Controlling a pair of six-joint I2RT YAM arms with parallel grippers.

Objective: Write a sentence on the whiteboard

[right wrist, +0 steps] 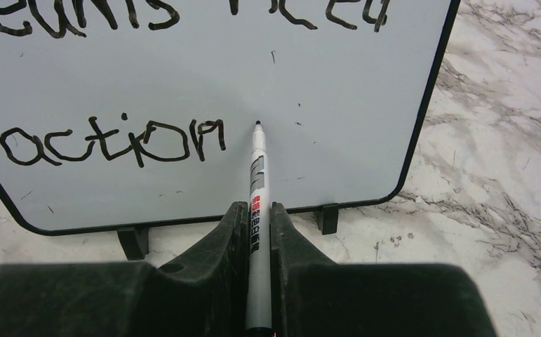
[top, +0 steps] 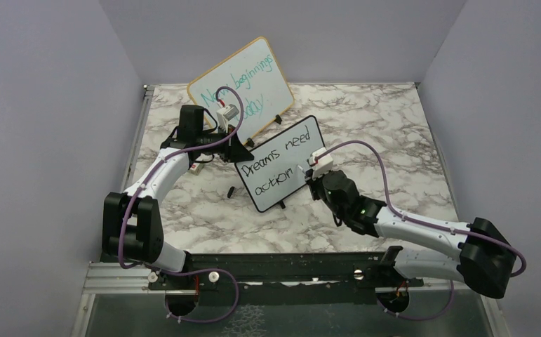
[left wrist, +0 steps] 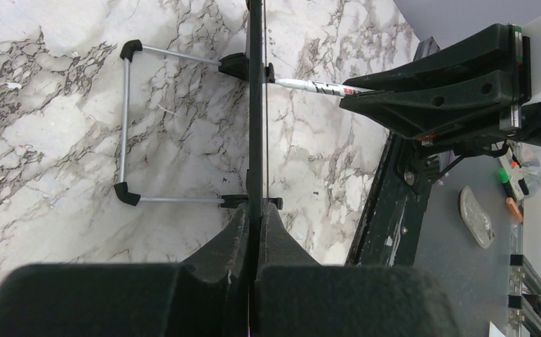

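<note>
pinching marker [right wrist: 257, 184] beside sentence [right wrist: 113, 139] on whiteboard [right wrist: 344, 84]

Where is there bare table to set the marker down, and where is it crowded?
Bare marble: right of the whiteboard out to the table edge, and the near strip between the whiteboard and the mounting rail. Crowded: centre left, where the left gripper clamps the whiteboard beside the wood-framed board.

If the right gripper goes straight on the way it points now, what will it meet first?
Most likely the whiteboard: the marker in the right gripper points at its bare face just right of "action", so the tip would touch first. The remaining gap is unclear.
</note>
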